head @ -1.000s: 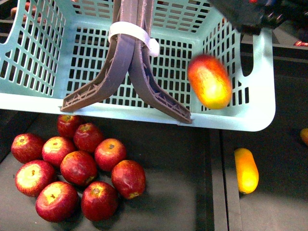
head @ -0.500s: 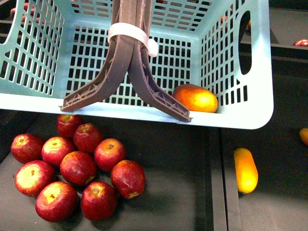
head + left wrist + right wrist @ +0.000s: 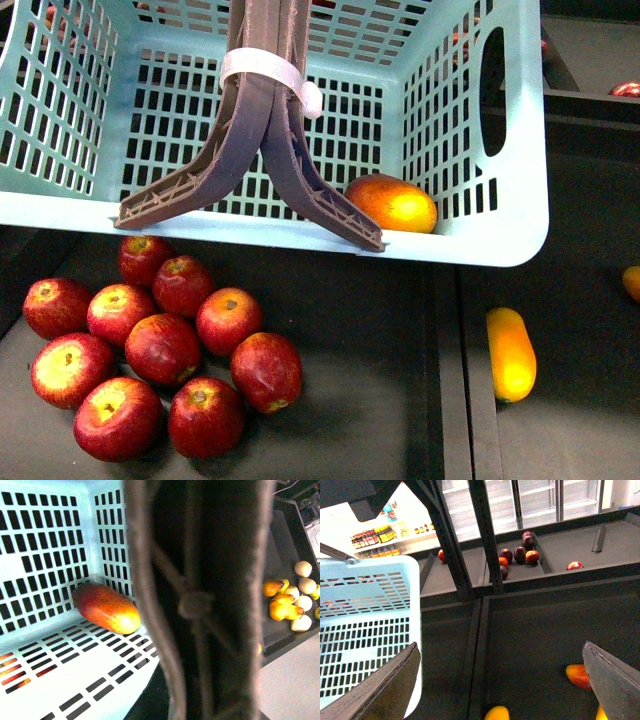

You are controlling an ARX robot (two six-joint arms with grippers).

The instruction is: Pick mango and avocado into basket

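looks like a shop produce section tbh. Everything sits on dark, nearly black trays with a matte surface, split into compartments by raised dividers. From the right wrist view there's a second tier of the same trays further back, stepped up a bit with low raised edges. Dark metal uprights slant up from between them. Behind those is a row of glass-door coolers, lit bright white inside. Off to one side there's a pale shelf of small bottles, pretty washed out by the light. The left wrist view catches a patch of plain light grey floor beside the stand
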